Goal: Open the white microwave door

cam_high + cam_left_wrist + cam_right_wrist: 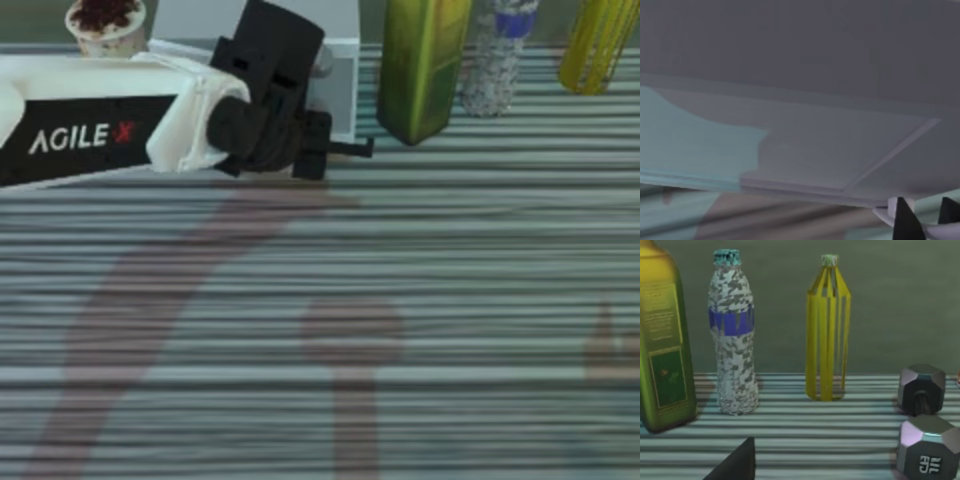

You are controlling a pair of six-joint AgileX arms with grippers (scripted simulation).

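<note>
green bottle (422, 70) | speckled bottle (495, 60) | yellow bottle (598, 45) | dumbbell (922, 425) | dessert cup (106, 25)

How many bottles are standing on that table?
3, all along the far edge to the right of the white microwave: a green bottle nearest it, then a speckled clear bottle with a blue band, then a yellow striped bottle. Others could stand out of view.

White microwave (340, 60) at table's far edge, door (840, 150) with grey window
</note>
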